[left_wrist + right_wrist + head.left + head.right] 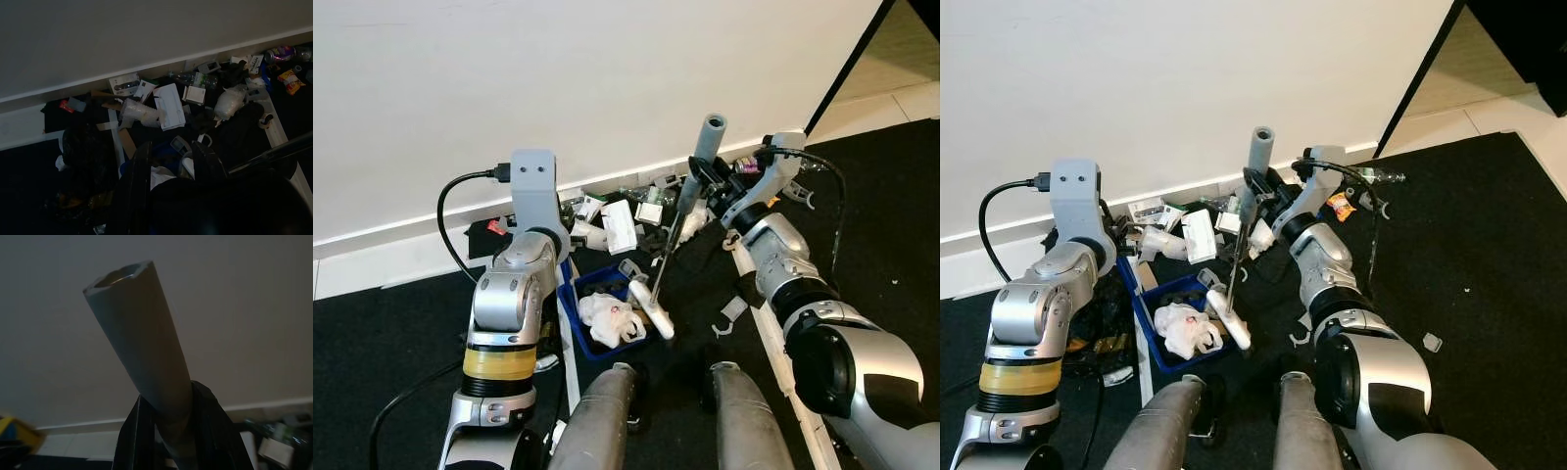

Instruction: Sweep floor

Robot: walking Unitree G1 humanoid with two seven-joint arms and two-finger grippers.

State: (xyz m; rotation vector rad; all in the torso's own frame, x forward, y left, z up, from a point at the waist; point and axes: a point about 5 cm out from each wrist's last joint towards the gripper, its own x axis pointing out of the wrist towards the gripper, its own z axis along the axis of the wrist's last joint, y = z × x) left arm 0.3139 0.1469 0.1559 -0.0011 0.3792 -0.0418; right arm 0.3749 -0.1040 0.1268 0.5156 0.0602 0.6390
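Note:
My right gripper [697, 179] is shut on the grey broom handle [142, 347], just below its open top end. The thin shaft slants down to the white brush head [652, 309] on the black floor. A blue dustpan [576, 305] lies beside the brush head and holds crumpled white litter [610, 319]. My left gripper [171, 164] is held high above the floor, and its black fingers [139, 171] are well clear of the blue rim. A pile of litter [626, 217] lies against the baseboard: a white box [169, 105], wrappers, bottles and a clear bag.
The white wall [558, 78] is close ahead. White strips [773, 352] run across the black floor [891, 245]. An orange snack packet [1340, 206] and small scraps [1433, 342] lie to the right. A black cable [450, 225] loops off my left wrist. My legs [597, 421] stand below.

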